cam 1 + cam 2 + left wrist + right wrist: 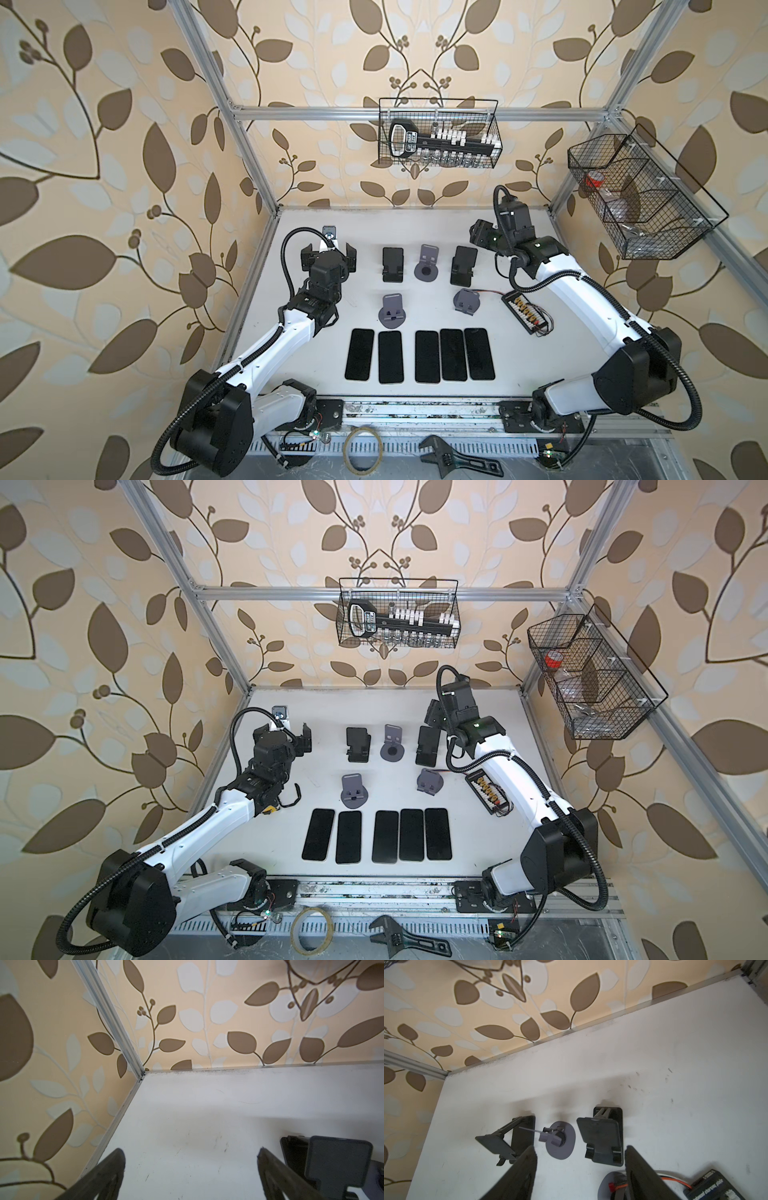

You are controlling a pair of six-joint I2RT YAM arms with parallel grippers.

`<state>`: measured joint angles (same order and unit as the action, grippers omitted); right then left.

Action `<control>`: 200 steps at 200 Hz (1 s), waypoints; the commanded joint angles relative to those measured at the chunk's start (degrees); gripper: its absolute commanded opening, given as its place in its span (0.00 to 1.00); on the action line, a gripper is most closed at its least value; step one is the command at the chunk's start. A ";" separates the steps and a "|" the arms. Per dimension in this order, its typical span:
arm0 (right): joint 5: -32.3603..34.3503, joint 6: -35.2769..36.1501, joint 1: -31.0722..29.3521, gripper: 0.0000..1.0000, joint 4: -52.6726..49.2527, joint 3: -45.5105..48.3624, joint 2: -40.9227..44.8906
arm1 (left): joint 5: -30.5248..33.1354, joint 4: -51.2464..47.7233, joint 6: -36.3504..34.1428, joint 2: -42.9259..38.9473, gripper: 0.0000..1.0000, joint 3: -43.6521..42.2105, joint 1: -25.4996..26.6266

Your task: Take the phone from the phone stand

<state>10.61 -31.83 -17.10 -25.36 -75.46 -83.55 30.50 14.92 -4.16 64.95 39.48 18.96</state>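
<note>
Phones, five flat black slabs, lie side by side in a row along the front edge of a white counter, all resting on the counter itself and in front of the stands. Just behind the row, toward the middle of the counter, sit a grey stand nearer the left edge and another grey stand nearer the right edge. Further back runs a row of three, going from the left edge toward the right: a black stand, a round-based grey stand and a second black stand. The left gripper hovers near the back-left corner, beside the black stand, its jaws spread wide; the left wrist view shows bare counter between its fingers. The right gripper hangs near the back edge toward the right side, behind the second black stand, its jaws parted, and the right wrist view looks past them onto the back row of stands. A black charging board with thin wires lies near the right edge. Leaf-patterned wallpaper lines the walls around the counter.
</note>
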 commanded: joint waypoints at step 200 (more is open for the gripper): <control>-5.47 16.78 28.23 0.85 80.62 60.94 5.03 | -9.49 30.21 -3.26 16.41 0.99 -19.50 -4.76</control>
<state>5.54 -18.04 11.64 37.10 -19.57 -79.31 25.82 39.72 -6.46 80.90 18.98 15.64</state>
